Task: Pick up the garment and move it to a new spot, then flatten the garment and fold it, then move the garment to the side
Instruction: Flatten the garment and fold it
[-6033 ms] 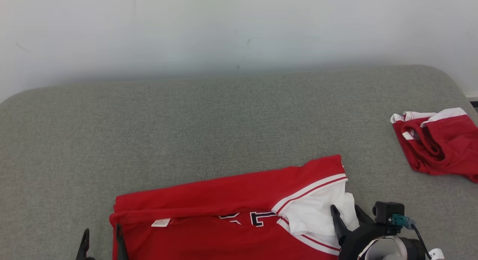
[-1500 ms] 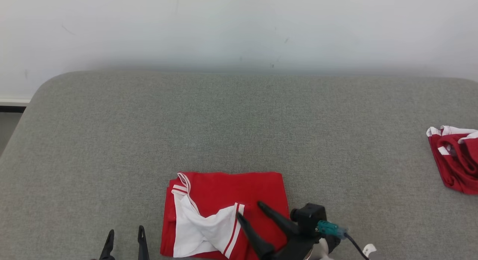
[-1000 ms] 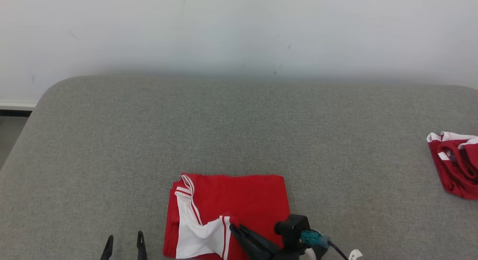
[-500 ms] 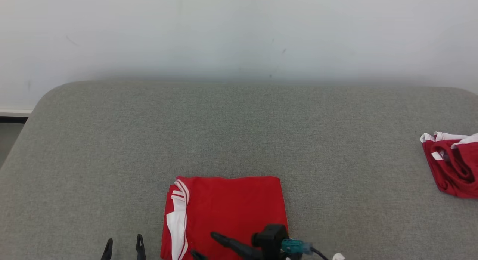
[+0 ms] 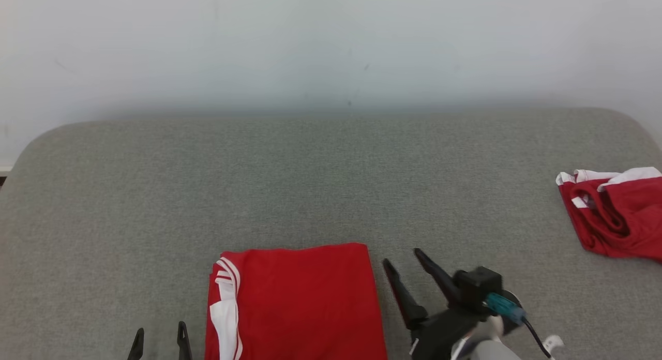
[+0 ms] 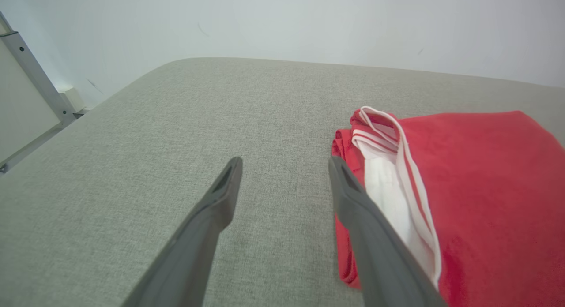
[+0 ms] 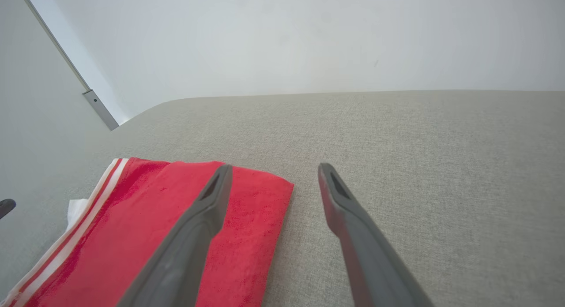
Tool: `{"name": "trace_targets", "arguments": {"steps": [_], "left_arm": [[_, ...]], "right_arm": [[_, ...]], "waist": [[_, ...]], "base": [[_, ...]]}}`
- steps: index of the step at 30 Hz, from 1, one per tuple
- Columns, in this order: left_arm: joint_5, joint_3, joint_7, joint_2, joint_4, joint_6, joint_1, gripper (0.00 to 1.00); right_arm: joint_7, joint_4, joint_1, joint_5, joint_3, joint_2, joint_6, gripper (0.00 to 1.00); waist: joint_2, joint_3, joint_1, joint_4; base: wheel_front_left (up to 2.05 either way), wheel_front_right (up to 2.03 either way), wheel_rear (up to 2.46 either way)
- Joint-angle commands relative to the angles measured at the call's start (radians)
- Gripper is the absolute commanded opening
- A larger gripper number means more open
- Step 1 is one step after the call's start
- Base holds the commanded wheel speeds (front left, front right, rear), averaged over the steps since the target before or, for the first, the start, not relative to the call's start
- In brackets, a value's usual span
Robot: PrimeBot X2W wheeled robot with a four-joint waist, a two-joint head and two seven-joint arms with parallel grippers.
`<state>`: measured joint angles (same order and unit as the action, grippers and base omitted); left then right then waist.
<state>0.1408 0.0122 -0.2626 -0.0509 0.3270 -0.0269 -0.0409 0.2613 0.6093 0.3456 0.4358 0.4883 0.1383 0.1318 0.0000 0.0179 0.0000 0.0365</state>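
The garment (image 5: 297, 303) is red with white trim, folded into a flat rectangle on the grey padded surface (image 5: 310, 184) near the front edge. Its white-striped edge lies on the left side (image 6: 388, 174). My right gripper (image 5: 401, 256) stands open just to the right of the garment, empty, its left finger over the folded red edge (image 7: 247, 219) in the right wrist view. My left gripper (image 5: 159, 331) is open and empty at the lower left, just left of the garment's striped edge, apart from it. Both sets of jaws stand wide with nothing between them.
A second red and white garment (image 5: 613, 215) lies crumpled at the right edge of the surface. A pale wall (image 5: 331, 44) rises behind. A metal frame (image 6: 31, 73) stands beyond the left end of the surface.
My right gripper let go of the garment's flap and opened, then drew off to the right of it. The garment now lies flat as a folded rectangle. The head camera has shifted slightly.
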Motion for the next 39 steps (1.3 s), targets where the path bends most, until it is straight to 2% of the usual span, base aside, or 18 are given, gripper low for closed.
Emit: {"name": "trace_targets", "arguments": {"steps": [1,9,15,23,39], "left_arm": [[-0.010,0.005,-0.003,0.001,-0.005,-0.003,-0.007,1.00],[-0.007,0.018,-0.003,0.001,-0.017,0.000,-0.006,1.00],[-0.012,0.038,-0.003,0.001,-0.018,0.000,-0.009,1.00],[-0.028,0.066,-0.003,0.001,-0.013,0.008,-0.006,1.00],[-0.029,0.089,-0.003,0.001,-0.027,0.031,-0.020,1.00]], "right_arm": [[0.004,-0.013,-0.036,-0.043,-0.049,-0.013,-0.003,1.00],[0.004,-0.094,-0.138,-0.218,-0.287,-0.057,-0.003,1.00],[0.004,-0.131,-0.174,-0.288,-0.385,-0.079,-0.003,1.00],[0.004,-0.157,-0.205,-0.323,-0.437,-0.088,-0.003,1.00],[0.004,-0.213,-0.237,-0.297,-0.443,-0.088,-0.003,1.00]], "waist": [[0.0000,-0.001,0.0000,-0.016],[0.0000,-0.003,0.0000,-0.056],[0.0000,-0.007,0.0000,-0.089],[0.0000,-0.016,0.0000,-0.122],[0.0000,-0.029,0.0000,-0.130]], "base": [[0.00,0.00,0.00],[0.00,0.00,0.00],[0.00,0.00,0.00],[0.00,0.00,0.00],[0.00,0.00,0.00]]}}
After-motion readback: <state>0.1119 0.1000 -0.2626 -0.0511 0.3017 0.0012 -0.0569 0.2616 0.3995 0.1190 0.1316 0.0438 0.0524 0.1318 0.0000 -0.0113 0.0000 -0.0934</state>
